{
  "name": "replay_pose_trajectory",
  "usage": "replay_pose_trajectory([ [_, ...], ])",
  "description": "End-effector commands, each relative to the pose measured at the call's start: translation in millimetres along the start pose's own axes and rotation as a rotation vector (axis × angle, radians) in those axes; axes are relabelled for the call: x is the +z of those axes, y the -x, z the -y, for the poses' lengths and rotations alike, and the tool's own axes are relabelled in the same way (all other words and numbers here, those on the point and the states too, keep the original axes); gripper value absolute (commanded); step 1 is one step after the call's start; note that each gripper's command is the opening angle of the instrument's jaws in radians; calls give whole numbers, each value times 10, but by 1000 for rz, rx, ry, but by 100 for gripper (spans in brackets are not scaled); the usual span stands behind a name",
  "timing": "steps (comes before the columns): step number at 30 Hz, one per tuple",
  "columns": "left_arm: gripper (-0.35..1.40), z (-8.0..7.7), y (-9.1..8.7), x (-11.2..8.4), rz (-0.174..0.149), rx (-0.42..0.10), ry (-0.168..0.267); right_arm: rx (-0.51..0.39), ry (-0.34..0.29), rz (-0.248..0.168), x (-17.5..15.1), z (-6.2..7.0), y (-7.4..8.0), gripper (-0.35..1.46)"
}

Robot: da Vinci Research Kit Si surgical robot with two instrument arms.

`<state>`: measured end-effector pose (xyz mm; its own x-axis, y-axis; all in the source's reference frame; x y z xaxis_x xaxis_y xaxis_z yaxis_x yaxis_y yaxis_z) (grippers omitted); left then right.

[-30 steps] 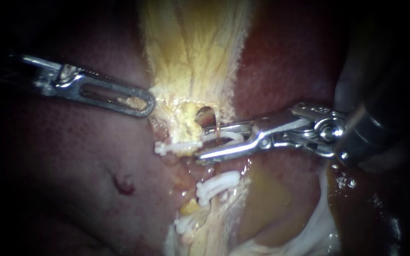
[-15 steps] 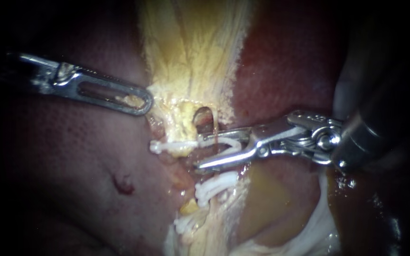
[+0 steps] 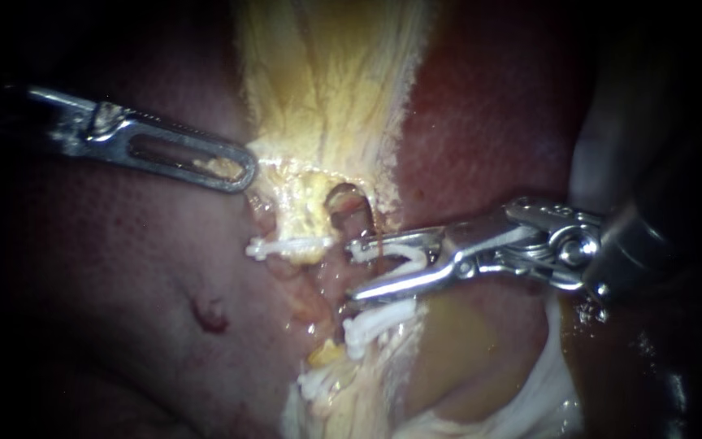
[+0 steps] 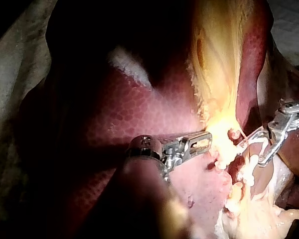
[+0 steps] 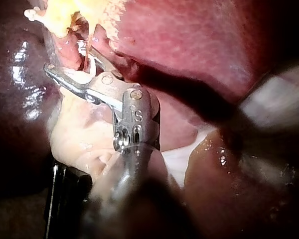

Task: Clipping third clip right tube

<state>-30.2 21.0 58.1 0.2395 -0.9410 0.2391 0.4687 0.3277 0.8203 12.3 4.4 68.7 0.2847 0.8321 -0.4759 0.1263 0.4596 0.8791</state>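
Observation:
The yellow gallbladder [image 3: 327,81] narrows to a stalk with a small window [image 3: 341,197]. My left instrument [image 3: 241,172] is shut on the stalk's left edge, as its wrist view also shows [image 4: 207,141]. A thin reddish tube, the right tube [image 3: 366,221], runs down beside the window. My right instrument [image 3: 353,268] reaches it from the right. Its jaws stand apart, carry an open white clip [image 3: 392,250] and straddle the tube. The right wrist view shows the same jaws [image 5: 65,57]. Another white clip [image 3: 286,245] sits across the stalk to the left.
Two more white clips [image 3: 375,319] [image 3: 322,382] lie lower on the pale strand. Dark red liver [image 3: 123,268] fills both sides, with a small red nick [image 3: 211,315]. Pale membrane [image 3: 546,398] and wet tissue lie under my right instrument's shaft.
My right instrument has shifted down and to the right with the clip, still around the tube. My left instrument has drawn the stalk left, and the clip on it has moved left too.

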Motion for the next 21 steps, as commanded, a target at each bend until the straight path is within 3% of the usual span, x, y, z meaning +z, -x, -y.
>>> replay_pose_trajectory([
  [1, -35, -1, 0, 1, 0, 0, 0, 0, -7, 0, 0, 1, 0, 49],
  [12, -35, 0, 0, 1, 0, 0, 0, -16, -106, -20, 13, 11, -4, 49],
  [21, -35, 0, 0, 1, 0, 0, 1, -29, -151, -63, 29, 9, -11, 49],
])
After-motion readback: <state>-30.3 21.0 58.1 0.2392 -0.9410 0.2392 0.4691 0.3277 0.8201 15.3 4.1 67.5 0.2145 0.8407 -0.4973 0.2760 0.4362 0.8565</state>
